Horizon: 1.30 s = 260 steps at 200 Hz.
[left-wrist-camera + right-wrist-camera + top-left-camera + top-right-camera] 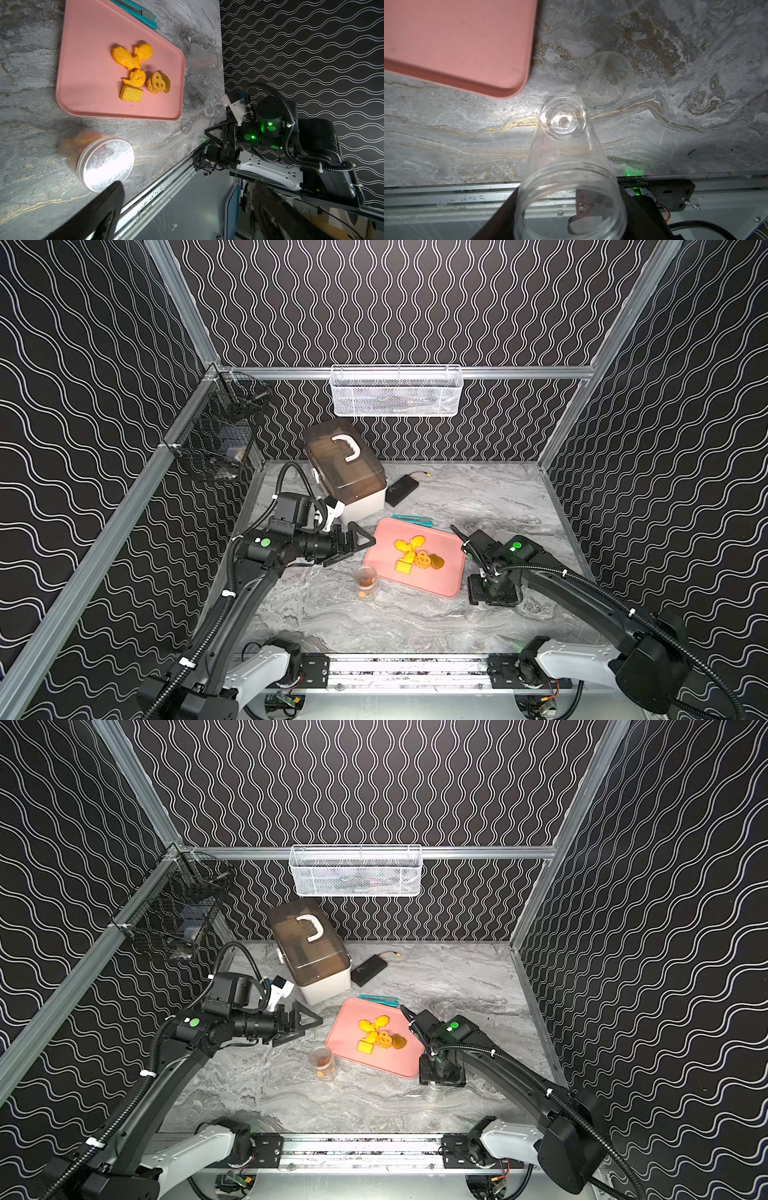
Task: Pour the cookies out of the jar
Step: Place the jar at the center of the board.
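The cookies (417, 556) were pictured poured onto the pink tray (387, 538), the emptied jar (566, 158) flanked at 4 o'clock by right jaws, grip unclear; left jaws were spread, a lidded jar (365, 578) at 8 o'clock unpoured.

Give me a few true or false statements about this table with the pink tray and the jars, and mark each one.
1. Cookies lie on the pink tray. True.
2. The metal-lidded jar is empty. False: cookies show inside it.
3. The left gripper is open and holds nothing. True.
4. The teal knife lies in the tray's middle. False: it sits at the tray's far edge.
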Each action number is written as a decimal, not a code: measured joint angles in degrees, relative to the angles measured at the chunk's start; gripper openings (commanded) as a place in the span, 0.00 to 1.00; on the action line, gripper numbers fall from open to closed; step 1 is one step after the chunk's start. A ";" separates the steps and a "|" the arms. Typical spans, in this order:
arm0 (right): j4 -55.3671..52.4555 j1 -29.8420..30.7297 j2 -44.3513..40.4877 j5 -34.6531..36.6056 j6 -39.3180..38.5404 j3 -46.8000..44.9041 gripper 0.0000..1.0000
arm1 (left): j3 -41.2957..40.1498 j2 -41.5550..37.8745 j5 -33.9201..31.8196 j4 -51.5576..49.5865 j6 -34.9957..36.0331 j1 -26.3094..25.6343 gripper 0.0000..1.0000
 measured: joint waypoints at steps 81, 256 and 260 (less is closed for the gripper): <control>-0.15 0.04 -0.92 0.15 0.00 -0.02 1.00 | 0.15 0.74 -0.04 -0.11 0.28 0.00 0.99; -1.31 0.04 -10.69 -0.28 -1.31 7.30 1.00 | 3.65 2.54 -3.13 -0.48 1.55 0.00 0.99; -1.36 0.04 -10.86 -0.26 -1.57 8.02 1.00 | 3.72 2.54 -3.26 -0.59 1.66 0.00 0.99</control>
